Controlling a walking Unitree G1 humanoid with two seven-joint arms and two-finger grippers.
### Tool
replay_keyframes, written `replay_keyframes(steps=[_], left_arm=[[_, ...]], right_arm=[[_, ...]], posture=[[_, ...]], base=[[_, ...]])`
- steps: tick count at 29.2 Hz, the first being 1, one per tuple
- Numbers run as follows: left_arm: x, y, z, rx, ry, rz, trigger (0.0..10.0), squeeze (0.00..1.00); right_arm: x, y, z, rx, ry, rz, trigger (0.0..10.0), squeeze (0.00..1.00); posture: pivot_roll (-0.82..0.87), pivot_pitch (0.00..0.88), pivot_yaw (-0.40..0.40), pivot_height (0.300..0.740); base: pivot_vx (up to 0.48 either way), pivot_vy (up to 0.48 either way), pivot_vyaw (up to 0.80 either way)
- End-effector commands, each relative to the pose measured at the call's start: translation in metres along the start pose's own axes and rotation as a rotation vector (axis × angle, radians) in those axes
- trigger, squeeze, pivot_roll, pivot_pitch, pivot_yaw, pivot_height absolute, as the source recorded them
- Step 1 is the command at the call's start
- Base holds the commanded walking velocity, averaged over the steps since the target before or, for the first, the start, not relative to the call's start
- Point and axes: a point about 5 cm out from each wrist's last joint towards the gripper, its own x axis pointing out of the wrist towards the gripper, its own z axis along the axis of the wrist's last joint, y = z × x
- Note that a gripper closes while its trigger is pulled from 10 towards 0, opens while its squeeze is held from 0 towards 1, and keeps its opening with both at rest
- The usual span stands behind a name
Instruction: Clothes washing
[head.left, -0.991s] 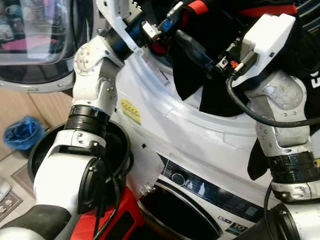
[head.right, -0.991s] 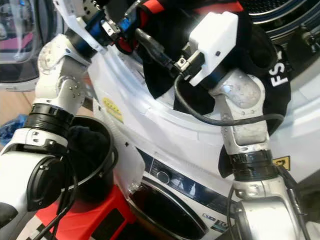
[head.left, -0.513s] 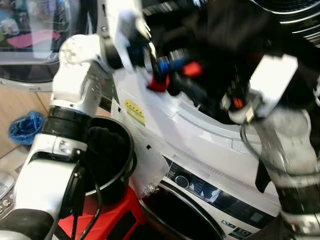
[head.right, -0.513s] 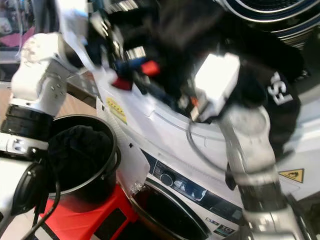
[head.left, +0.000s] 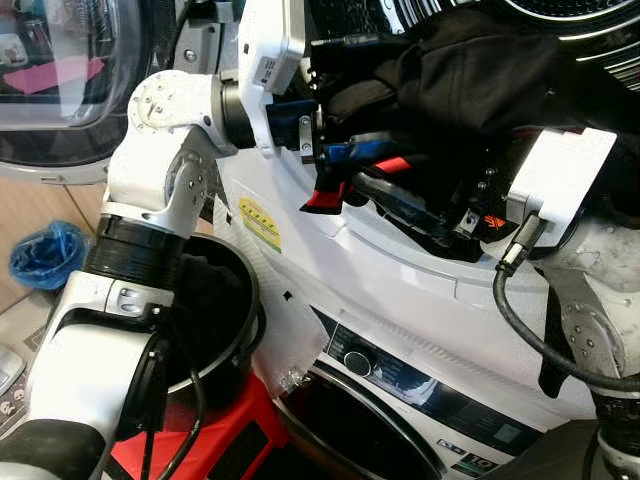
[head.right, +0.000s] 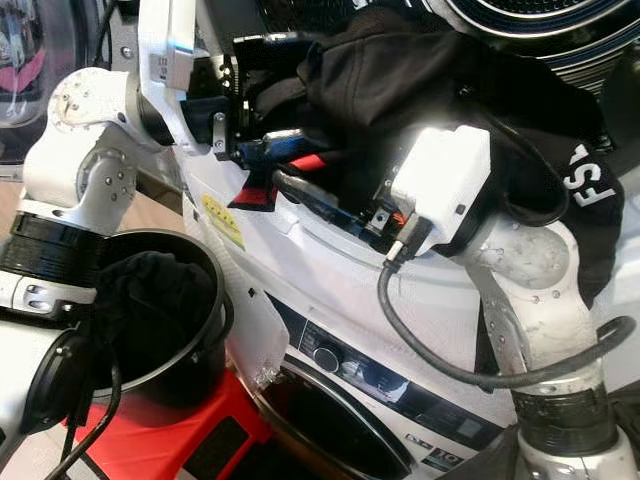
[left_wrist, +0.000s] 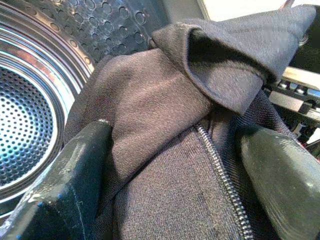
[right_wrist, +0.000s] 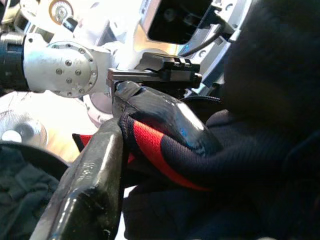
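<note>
Stacked white front-loading washing machines (head.left: 400, 290) fill the background, and at the upper perforated steel drum (left_wrist: 30, 115) the left gripper (left_wrist: 175, 165) is open around a black zippered garment (left_wrist: 165, 125) bunched at the drum's mouth, while the right gripper (right_wrist: 125, 135) pinches its navy-and-red striped cuff (right_wrist: 155, 150), above a black bucket (head.right: 190, 330) holding dark clothes.

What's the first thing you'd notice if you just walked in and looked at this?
Both robot arms are up at the washing machine's round opening, pushing in a big dark jacket. The left gripper has the jacket's zipper part between its fingers, and the right gripper pinches a red-striped edge of it. Beside the machine, a black bucket holding more dark clothes stands on a red stool.
</note>
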Motion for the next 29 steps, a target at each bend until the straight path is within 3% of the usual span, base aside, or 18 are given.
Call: replay_keyframes(steps=[1, 5, 10, 16, 19, 23, 29], left_arm=[[0.034, -0.037, -0.003, 0.015, -0.004, -0.347, 10.0, 0.00], [0.031, -0.032, -0.001, 0.010, -0.011, -0.325, 10.0, 0.00], [0.025, -0.024, 0.010, -0.008, -0.055, -0.320, 10.0, 0.00], [0.013, 0.002, 0.019, 0.047, -0.020, -0.227, 10.0, 0.00], [0.012, 0.013, 0.020, 0.072, -0.013, -0.155, 10.0, 0.00], [0.013, 0.016, 0.023, 0.060, -0.064, -0.139, 10.0, 0.00], [0.011, 0.011, 0.030, 0.040, -0.127, -0.212, 10.0, 0.00]], right_arm=[[-0.041, -0.073, 0.003, -0.078, 0.139, -0.560, 10.0, 0.00], [-0.047, -0.076, 0.011, -0.091, 0.157, -0.584, 10.0, 0.00], [-0.053, -0.065, 0.012, -0.060, 0.166, -0.548, 10.0, 0.00], [-0.064, -0.045, 0.011, -0.013, 0.208, -0.477, 10.0, 0.00], [-0.072, -0.027, 0.013, 0.042, 0.205, -0.413, 10.0, 0.00], [-0.077, 0.006, 0.019, 0.135, 0.176, -0.258, 10.0, 0.00], [-0.083, 0.003, 0.017, 0.133, 0.224, -0.328, 10.0, 0.00]], posture=[[-0.01, 0.147, -0.054, 0.740], [-0.01, 0.147, -0.059, 0.740], [-0.01, 0.150, -0.060, 0.740], [-0.01, 0.156, -0.062, 0.740], [-0.02, 0.161, -0.064, 0.740], [-0.03, 0.162, -0.061, 0.740], [-0.03, 0.156, -0.059, 0.740]], base=[[0.000, 0.000, 0.00], [0.000, 0.000, 0.00], [0.000, 0.000, 0.00], [0.000, 0.000, 0.00], [0.000, 0.000, 0.00], [0.000, 0.000, 0.00], [0.000, 0.000, 0.00]])
